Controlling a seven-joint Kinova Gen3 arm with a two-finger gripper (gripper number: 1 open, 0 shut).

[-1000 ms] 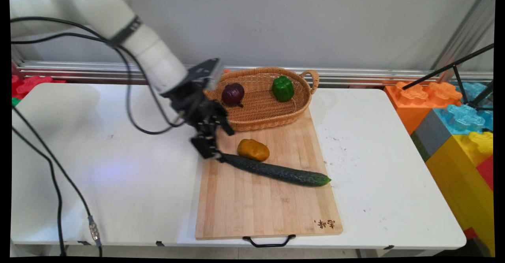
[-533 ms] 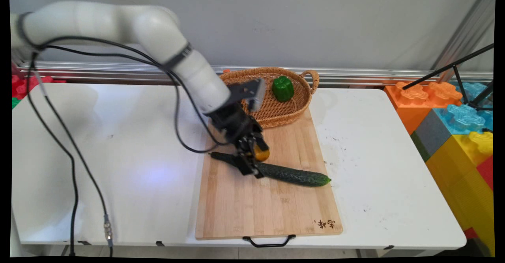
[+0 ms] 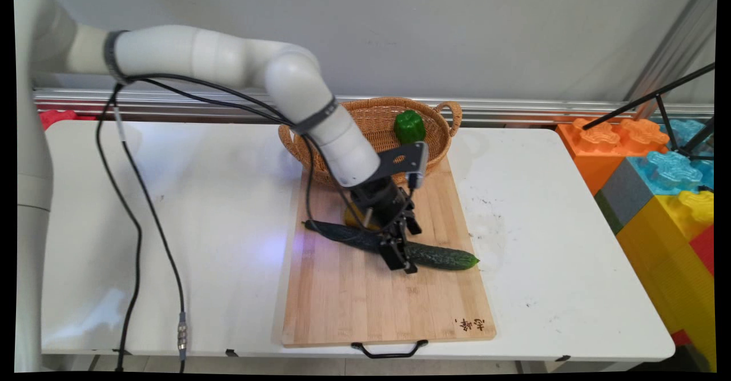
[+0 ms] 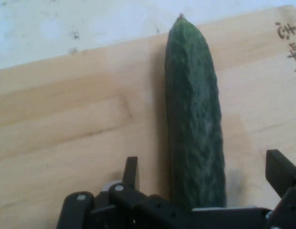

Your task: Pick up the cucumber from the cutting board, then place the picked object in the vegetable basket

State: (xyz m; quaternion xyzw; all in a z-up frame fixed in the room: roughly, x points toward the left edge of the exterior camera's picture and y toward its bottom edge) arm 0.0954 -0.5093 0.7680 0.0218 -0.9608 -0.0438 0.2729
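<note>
A long dark green cucumber (image 3: 445,257) lies slantwise on a bamboo cutting board (image 3: 354,301). My gripper (image 3: 405,247) stands open right over the cucumber, a little right of its middle. In the hand view the cucumber (image 4: 193,119) runs straight up between the two black fingers (image 4: 131,171), which straddle it with a gap on either side. Its pointed tip reaches toward the board's edge. An orange-brown potato (image 3: 348,219) shows only as a sliver behind the hand.
A wicker basket (image 3: 377,141) sits at the board's far end with a green pepper (image 3: 409,128) in it; the arm covers its left part. Big coloured blocks (image 3: 657,169) and a black tripod leg (image 3: 657,98) stand at the right. Black cables (image 3: 137,227) hang at the left.
The arm has swung right, carrying the gripper along the cucumber from its left end to past its middle. It now covers the potato and the basket's left part.
</note>
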